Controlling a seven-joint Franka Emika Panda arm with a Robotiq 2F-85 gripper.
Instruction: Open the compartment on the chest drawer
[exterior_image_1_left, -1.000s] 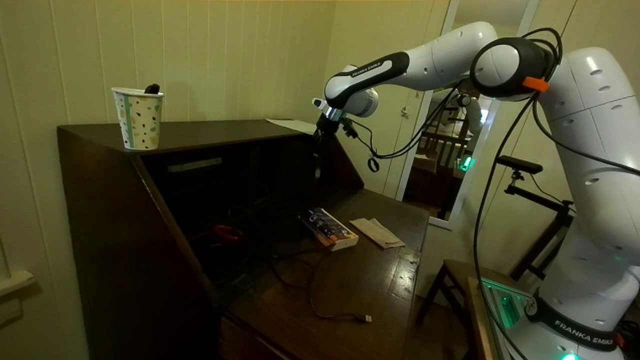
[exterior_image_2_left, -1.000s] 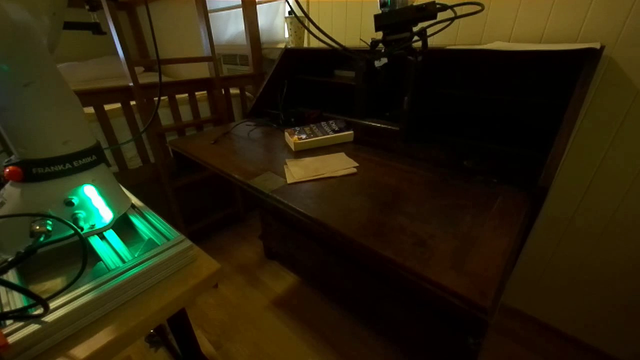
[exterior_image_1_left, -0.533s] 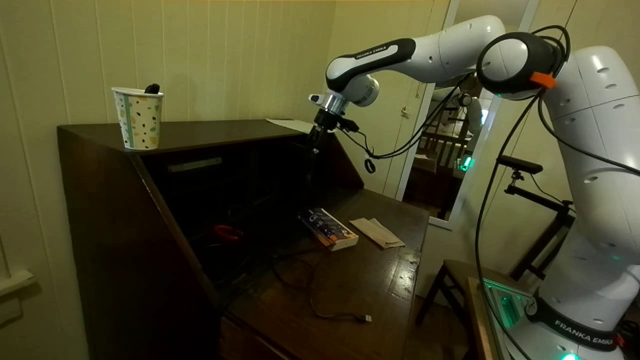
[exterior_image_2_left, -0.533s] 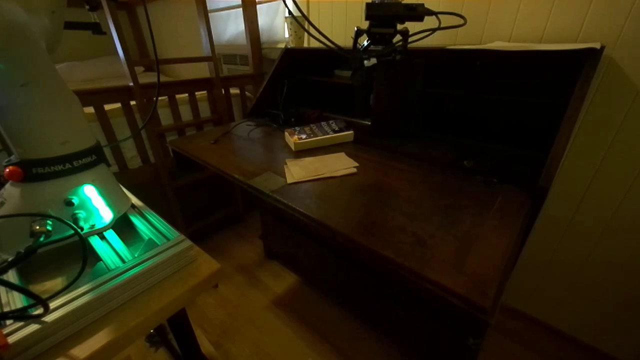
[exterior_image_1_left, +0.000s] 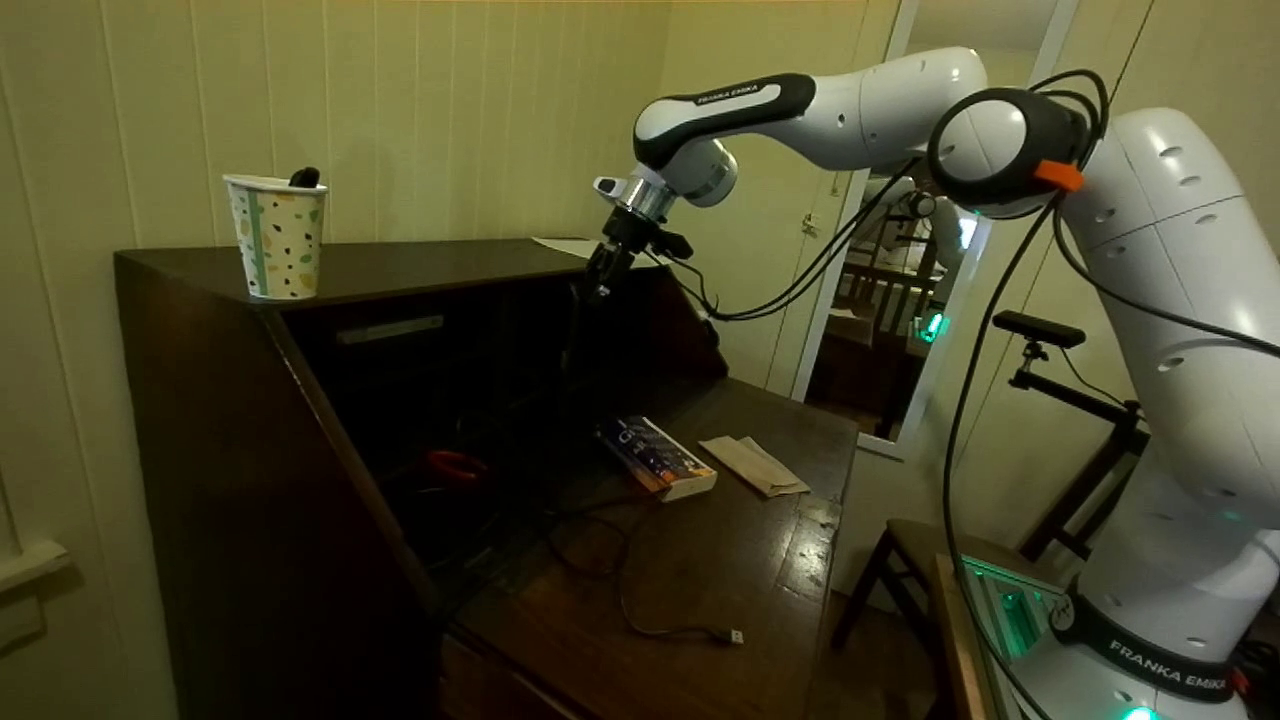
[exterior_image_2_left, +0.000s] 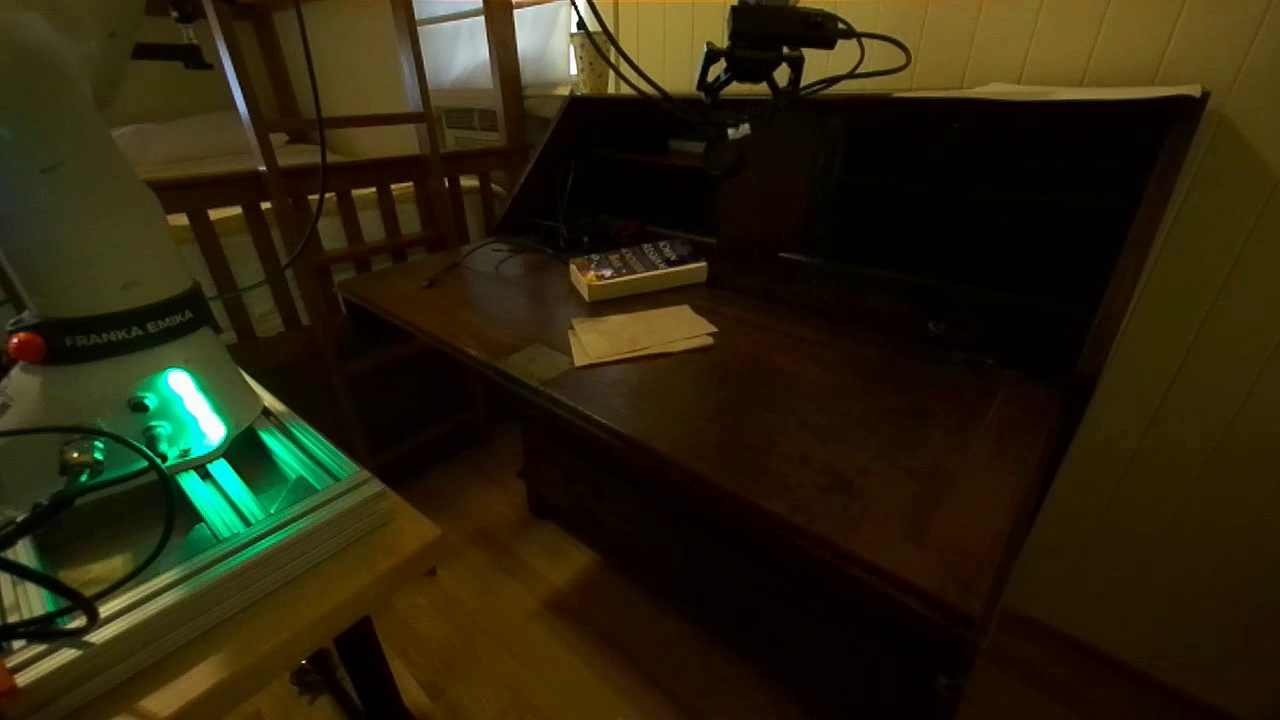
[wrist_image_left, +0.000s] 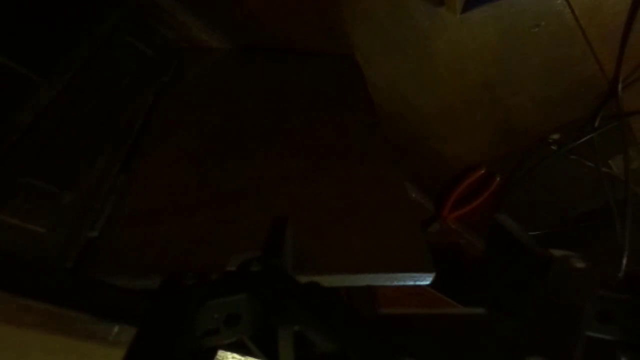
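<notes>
Jaws apart, the gripper (exterior_image_2_left: 750, 92) hangs by the swung-out door (wrist_image_left: 310, 165) of the bureau (exterior_image_2_left: 830, 410), whether touching it I cannot tell

Below my pincer (exterior_image_1_left: 600, 280), an upright brown panel (exterior_image_2_left: 765, 185) blocks me; above the counter (exterior_image_2_left: 820, 440) I have open air, obstructed low down by the book (exterior_image_1_left: 660, 460) and cable (exterior_image_1_left: 660, 632).

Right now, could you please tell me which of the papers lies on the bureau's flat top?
The white sheet; the overlapping tan papers lie lower, on the lowered desk leaf.
</notes>
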